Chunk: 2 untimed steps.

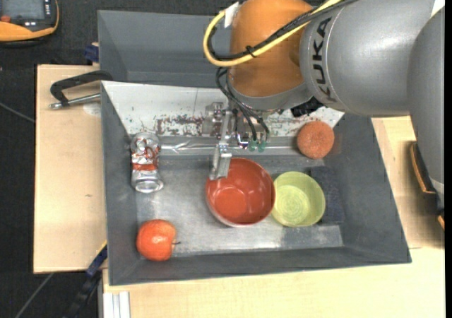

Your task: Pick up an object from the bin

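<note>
The gripper [220, 167] hangs low in the middle of the bin, its tip right at the upper left rim of a glossy red round bowl [241, 195]. From where I stand it looks to be touching that rim or just above it. I cannot tell whether the gripper is open or closed, and I see nothing lifted in it. The bowl sits flat on the bin floor.

Touching the red bowl on its right is a smaller yellow-green plastic bowl [300, 199], also upright. Behind that, near the back wall, lies a rough orange ball [315, 139]. Well off to the left a small clear jar with a red-and-white label [146, 162] lies tipped on its side, and a red apple-like fruit [156, 239] rests in the front left corner.

I would say the pick is at its start. The arm is down among the things, but every one of them is on the floor of the bin, so closing, gripping and lifting are all left to do.

The grey metal bin [114, 196] has a scuffed floor and a pale back wall with dark reddish speckles. Beyond it the room's floor is dark, with an orange-and-black device [28, 17] on a cable at the far left.
</note>
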{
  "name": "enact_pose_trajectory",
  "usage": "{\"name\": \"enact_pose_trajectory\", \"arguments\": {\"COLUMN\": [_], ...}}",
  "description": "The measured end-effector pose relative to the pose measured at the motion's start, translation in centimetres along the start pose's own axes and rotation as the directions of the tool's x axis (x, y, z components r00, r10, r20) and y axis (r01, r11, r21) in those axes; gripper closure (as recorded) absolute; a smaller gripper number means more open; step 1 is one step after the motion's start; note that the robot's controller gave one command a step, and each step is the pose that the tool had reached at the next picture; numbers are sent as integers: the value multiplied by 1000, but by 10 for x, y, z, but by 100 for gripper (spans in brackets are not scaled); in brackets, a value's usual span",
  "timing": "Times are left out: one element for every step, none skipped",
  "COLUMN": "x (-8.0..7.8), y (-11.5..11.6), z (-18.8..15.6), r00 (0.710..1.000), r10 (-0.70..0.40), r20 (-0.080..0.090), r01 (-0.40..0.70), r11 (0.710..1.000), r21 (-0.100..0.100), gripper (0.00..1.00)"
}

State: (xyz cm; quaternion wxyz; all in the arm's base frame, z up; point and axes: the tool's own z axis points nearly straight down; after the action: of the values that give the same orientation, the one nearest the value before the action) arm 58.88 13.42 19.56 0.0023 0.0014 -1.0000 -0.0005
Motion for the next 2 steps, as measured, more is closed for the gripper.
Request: {"name": "enact_pose_trajectory", "arguments": {"x": [-14, -11], "y": [-93, -152], "z": [53, 126], "r00": [999, 992], "r10": [42, 128], "r20": [-3, -2], "r01": [-42, -128], "r11": [999, 992], "r21": [3, -11], "gripper": [0, 0]}}
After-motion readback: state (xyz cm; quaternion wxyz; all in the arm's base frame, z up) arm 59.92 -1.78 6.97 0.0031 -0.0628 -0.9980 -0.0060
